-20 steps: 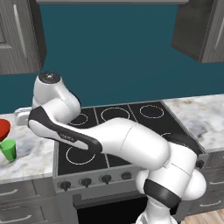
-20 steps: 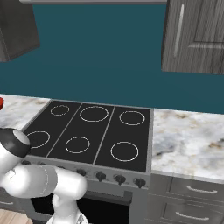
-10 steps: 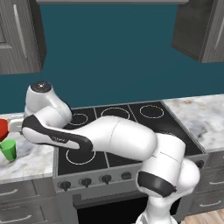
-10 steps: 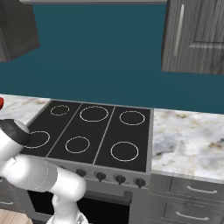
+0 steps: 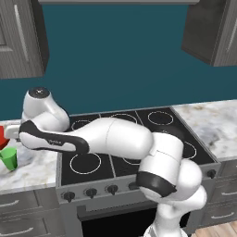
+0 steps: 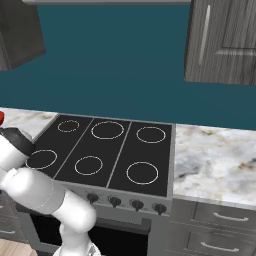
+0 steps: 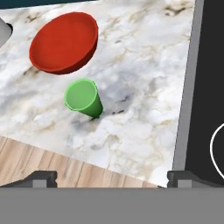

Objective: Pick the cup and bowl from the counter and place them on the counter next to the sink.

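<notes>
The green cup [image 7: 82,97] stands upright on the marble counter [image 7: 140,78], left of the stovetop. Just beyond it lies the red bowl [image 7: 64,41], apart from the cup. My gripper [image 7: 112,178] hovers above the counter's front edge, open, its fingertips [image 7: 41,178] wide apart with nothing between them. Both objects lie ahead of the fingers, left of the centre line. From the left base camera, the cup [image 5: 9,158] and a sliver of the bowl [image 5: 1,136] show at the left edge, with my arm stretched over the stove toward them. The sink is out of view.
The black stovetop [image 5: 125,152] with its burner rings borders the counter, and its edge [image 7: 208,87] runs along the right of the hand view. A pale grey container [image 7: 3,33] pokes in near the bowl. More marble counter [image 6: 215,160] lies right of the stove. Wooden floor [image 7: 43,157] shows below the counter edge.
The arm has swung further left and sunk lower, toward the counter beside the stove. The jaws have stayed open. Cup and bowl have not moved.
</notes>
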